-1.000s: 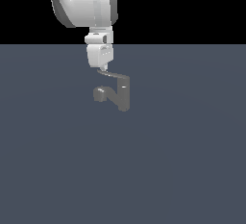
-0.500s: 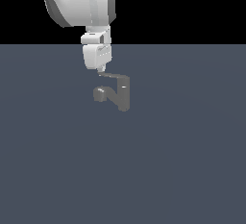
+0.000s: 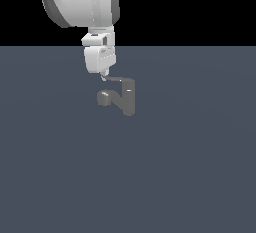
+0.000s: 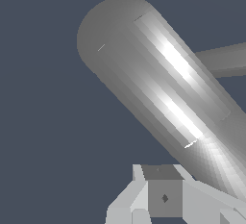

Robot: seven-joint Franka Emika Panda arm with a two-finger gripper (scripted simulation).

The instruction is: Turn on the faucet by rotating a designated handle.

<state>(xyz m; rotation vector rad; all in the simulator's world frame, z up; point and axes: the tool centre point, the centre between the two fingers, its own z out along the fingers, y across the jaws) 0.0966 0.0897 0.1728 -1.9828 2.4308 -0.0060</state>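
Gripper has drifted toward the exterior view's left over the last second, fingertips now at the free end of the handle atop the faucet; jaw state cannot be told; handle looks partly turned.

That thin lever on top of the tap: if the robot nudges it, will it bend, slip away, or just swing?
The handle looks like rigid grey metal, so it probably won't bend. It joins the top of the faucet, so it likely swings about that upright body. Its glossy finish may let the gripper slide along it.
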